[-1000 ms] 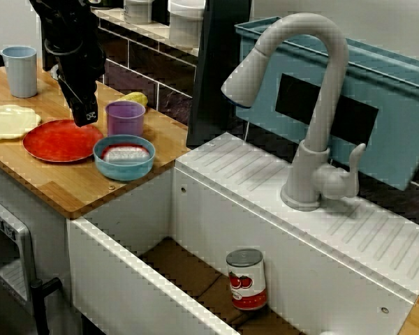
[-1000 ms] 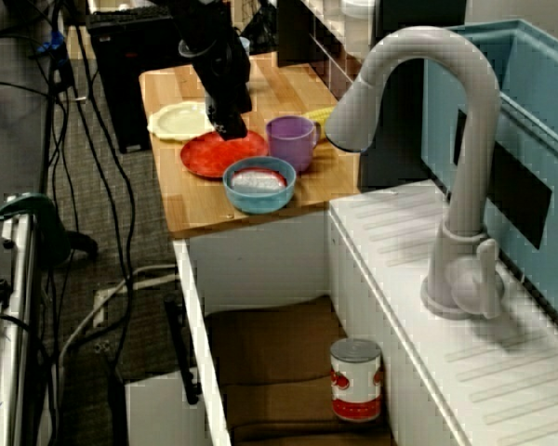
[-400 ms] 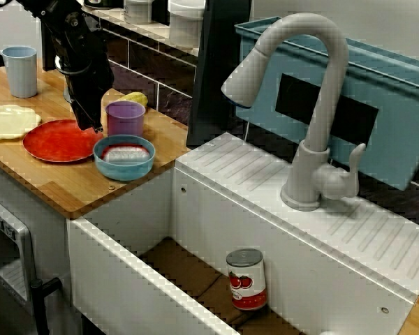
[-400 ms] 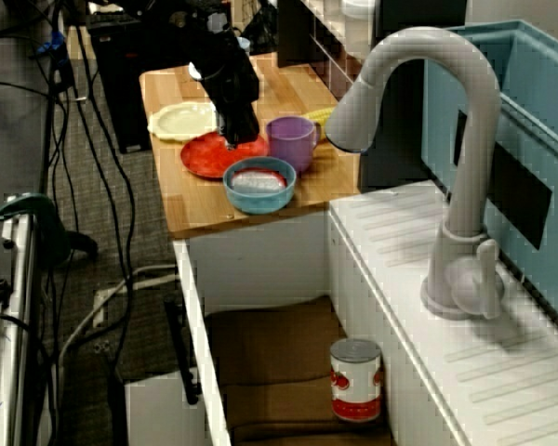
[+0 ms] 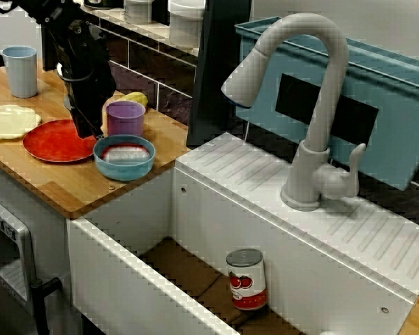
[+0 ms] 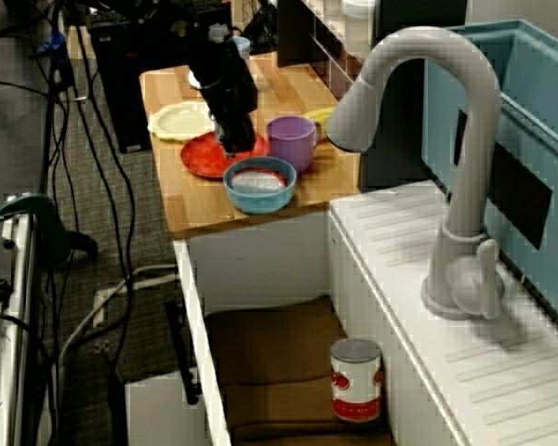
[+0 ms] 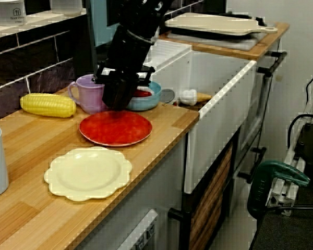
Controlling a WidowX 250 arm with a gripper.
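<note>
A black gripper (image 5: 89,128) is seen at the upper left of the view from the front of the sink, pointed downward from a dark arm. Its tip is held low over the right-hand edge of a round red plate (image 5: 52,143), which lies flat on the wooden counter (image 5: 73,187) at the left of the frame. Whether the tip touches the plate cannot be told. Nothing is seen between the fingers, and whether they are spread or closed cannot be made out in any view.

A purple mug (image 5: 126,117) stands upright just right of the gripper. A round blue bowl (image 5: 124,162) sits just below the mug, beside the plate's edge. Something red and white lies in the bowl, too blurred to be named.

In the view from above the sink, the gripper (image 6: 232,144) is placed at the upper middle, over the red plate (image 6: 200,160), with the mug (image 6: 291,139) to its right and the bowl (image 6: 259,193) below it.

In the view from the counter end, the gripper (image 7: 117,101) is found above the far rim of the red plate (image 7: 115,130), in front of the mug (image 7: 89,95) and the bowl (image 7: 152,99). A yellow corn cob (image 7: 48,104) lies at the left against the tiled wall. A cream scalloped plate (image 7: 88,173) is set near the red plate, toward the lower left.

A red-labelled tin can (image 5: 246,279) stands upright in the white sink (image 5: 126,279) at the lower middle, well apart from the gripper, below a grey curved faucet (image 5: 314,105).
</note>
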